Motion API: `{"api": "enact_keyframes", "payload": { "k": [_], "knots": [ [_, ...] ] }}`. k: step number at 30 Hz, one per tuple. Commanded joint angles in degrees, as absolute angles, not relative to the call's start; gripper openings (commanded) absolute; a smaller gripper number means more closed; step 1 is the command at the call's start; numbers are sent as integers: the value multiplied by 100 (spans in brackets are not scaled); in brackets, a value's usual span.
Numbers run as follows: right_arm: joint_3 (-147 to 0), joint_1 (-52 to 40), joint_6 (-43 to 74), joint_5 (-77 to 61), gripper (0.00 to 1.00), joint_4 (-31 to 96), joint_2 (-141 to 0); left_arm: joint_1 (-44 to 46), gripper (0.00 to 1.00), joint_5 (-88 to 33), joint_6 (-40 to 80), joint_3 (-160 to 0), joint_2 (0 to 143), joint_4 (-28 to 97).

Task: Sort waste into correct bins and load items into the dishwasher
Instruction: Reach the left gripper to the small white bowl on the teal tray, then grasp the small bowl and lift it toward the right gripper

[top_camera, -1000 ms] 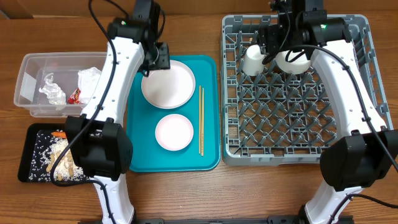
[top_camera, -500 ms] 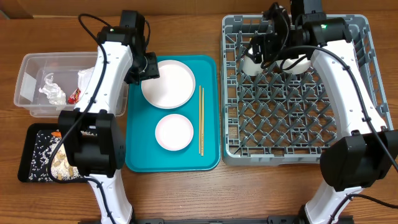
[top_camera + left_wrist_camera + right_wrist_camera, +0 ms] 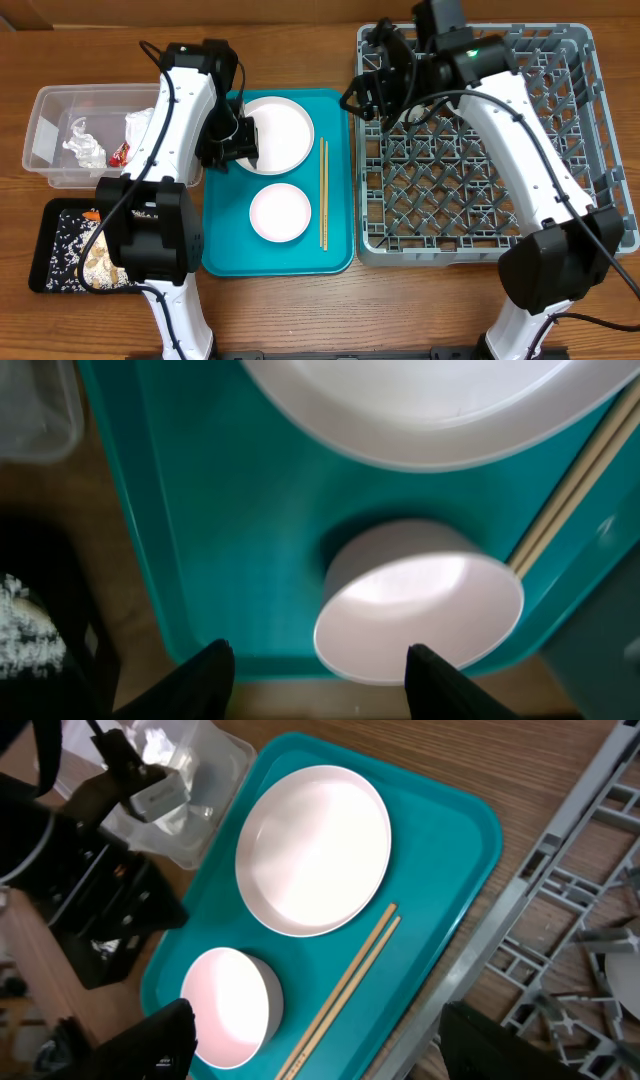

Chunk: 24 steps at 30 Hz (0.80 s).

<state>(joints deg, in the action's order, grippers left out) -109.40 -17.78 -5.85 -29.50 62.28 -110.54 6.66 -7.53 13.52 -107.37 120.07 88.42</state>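
On the teal tray (image 3: 225,250) lie the round plate (image 3: 272,135), a small white bowl (image 3: 280,213) and the chopsticks (image 3: 323,195). My left gripper (image 3: 237,140) hovers open at the plate's left edge. Its wrist view looks down on the bowl (image 3: 420,605), with nothing between the fingers (image 3: 210,672). My right gripper (image 3: 365,95) stands open over the gap between the tray and the grey rack (image 3: 480,200). Its wrist view takes in the plate (image 3: 312,850), the bowl (image 3: 230,1005) and the chopsticks (image 3: 345,985). The right arm hides the rack's back left part.
The clear tub (image 3: 50,110) at the left holds white tissue (image 3: 140,125) and a red wrapper (image 3: 119,153). The black tray (image 3: 40,250) at front left holds rice scraps (image 3: 70,250), peanuts (image 3: 100,265) and a carrot piece (image 3: 95,215).
The right gripper has swung left from the back of the rack to the rack's left edge. The left gripper has dropped from the plate's far left rim to its left edge.
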Motion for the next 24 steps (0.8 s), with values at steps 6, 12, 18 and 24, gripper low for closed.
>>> {"api": "enact_keyframes", "payload": {
  "k": [6,12,18,24],
  "knots": [
    [-11102,-1758,-569,-2506,82,6189,-10855,991,60,-845,1033,-10350,12064,9021],
    [-11102,-1745,-572,-2427,83,6202,-10855,1234,60,-843,1033,-9577,12064,8639],
    [-11102,-1745,-572,-2250,83,6178,-10855,1238,57,-840,1210,-8949,12064,8156],
    [-11102,-1745,-572,-2250,83,6117,-10855,1236,48,-620,1317,-8906,12064,7924]
  ]
}}
